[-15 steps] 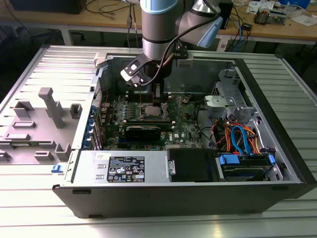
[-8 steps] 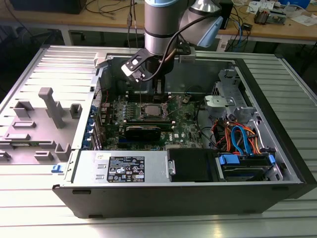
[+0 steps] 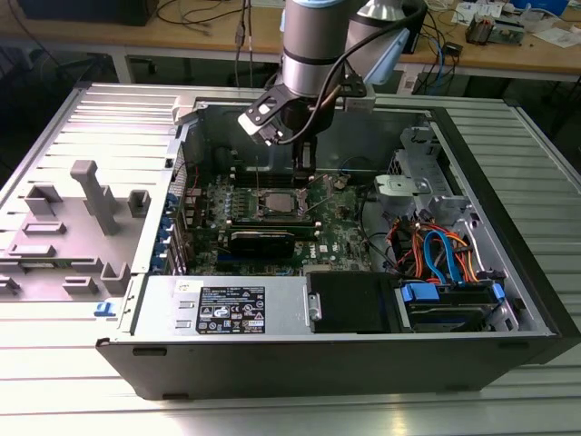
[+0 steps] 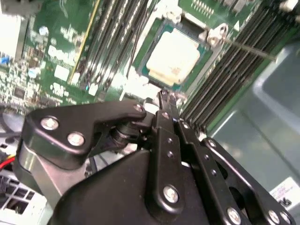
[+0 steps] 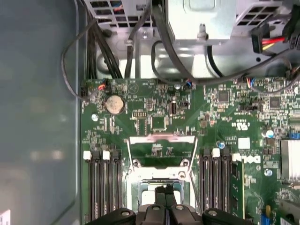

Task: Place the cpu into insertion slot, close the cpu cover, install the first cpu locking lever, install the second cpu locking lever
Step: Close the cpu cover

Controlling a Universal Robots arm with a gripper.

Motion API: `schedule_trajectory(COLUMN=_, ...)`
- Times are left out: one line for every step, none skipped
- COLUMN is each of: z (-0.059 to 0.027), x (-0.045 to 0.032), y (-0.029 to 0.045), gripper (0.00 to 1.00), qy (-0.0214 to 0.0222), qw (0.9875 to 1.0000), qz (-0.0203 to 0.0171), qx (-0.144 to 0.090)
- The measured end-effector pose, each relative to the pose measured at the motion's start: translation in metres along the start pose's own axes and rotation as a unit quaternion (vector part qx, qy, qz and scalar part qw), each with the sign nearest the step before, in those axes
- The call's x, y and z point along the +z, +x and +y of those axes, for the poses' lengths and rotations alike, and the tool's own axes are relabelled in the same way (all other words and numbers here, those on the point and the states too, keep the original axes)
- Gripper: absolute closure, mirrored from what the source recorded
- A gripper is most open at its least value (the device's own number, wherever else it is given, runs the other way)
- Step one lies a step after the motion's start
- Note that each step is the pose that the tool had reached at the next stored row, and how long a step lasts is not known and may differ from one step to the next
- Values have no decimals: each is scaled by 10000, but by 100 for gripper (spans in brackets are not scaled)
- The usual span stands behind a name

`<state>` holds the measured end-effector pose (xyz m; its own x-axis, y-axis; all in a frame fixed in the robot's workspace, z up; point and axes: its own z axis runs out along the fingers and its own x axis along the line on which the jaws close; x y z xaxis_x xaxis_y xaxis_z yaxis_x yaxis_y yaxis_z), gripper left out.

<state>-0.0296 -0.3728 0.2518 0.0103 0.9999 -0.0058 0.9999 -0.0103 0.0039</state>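
Note:
The cpu (image 4: 173,56), a square chip with a dull silver top, lies flat in the insertion slot (image 4: 151,75) on the green board. In the first wrist view the cpu cover (image 5: 161,138) stands swung open, its square window showing board behind it, and the cpu (image 5: 149,198) peeks out beside the fingertips. A thin lever rod (image 4: 248,49) sticks out from the socket corner. My gripper (image 4: 165,99) hovers just off the socket's edge, fingers shut together with nothing between them. In the exterior view the gripper (image 3: 306,174) hangs above the socket (image 3: 277,203).
Black memory slots (image 5: 103,187) flank the socket on both sides. Cables (image 5: 159,51) and a metal cage (image 5: 201,18) lie beyond the board. In the exterior view a drive bay (image 3: 427,195) with orange and blue cables sits to the right, and the case wall (image 3: 218,309) in front.

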Motion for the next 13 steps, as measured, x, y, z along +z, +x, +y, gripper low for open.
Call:
schedule_trajectory(z=8, x=-5, y=1, gripper=89, qy=6, qw=10000, qz=0, qx=0)
schedule_trajectory(z=10, x=-5, y=1, gripper=89, qy=7, qw=10000, qz=1, qx=0)
schedule_trajectory(z=10, x=-5, y=1, gripper=89, qy=7, qw=10000, qz=1, qx=0)
schedule_trajectory(z=10, x=-5, y=1, gripper=89, qy=8, qw=10000, qz=0, qx=0)
schedule_trajectory(z=13, x=-6, y=1, gripper=89, qy=8, qw=10000, qz=0, qx=0)
schedule_trajectory(z=15, x=-6, y=1, gripper=89, qy=8, qw=10000, qz=-1, qx=0)
schedule_trajectory(z=15, x=-6, y=1, gripper=89, qy=8, qw=10000, qz=0, qx=0)
schedule_trajectory(z=15, x=-6, y=1, gripper=89, qy=8, qw=10000, qz=-1, qx=0)
schedule_trajectory(z=15, x=-6, y=1, gripper=89, qy=8, qw=10000, qz=-1, qx=0)
schedule_trajectory(z=15, x=-6, y=1, gripper=89, qy=8, qw=10000, qz=0, qx=0)
schedule_trajectory(z=16, x=-6, y=1, gripper=89, qy=8, qw=10000, qz=-1, qx=0)
schedule_trajectory(z=16, x=-6, y=1, gripper=89, qy=8, qw=10000, qz=-1, qx=0)
schedule_trajectory(z=16, x=-6, y=1, gripper=89, qy=8, qw=10000, qz=-1, qx=0)
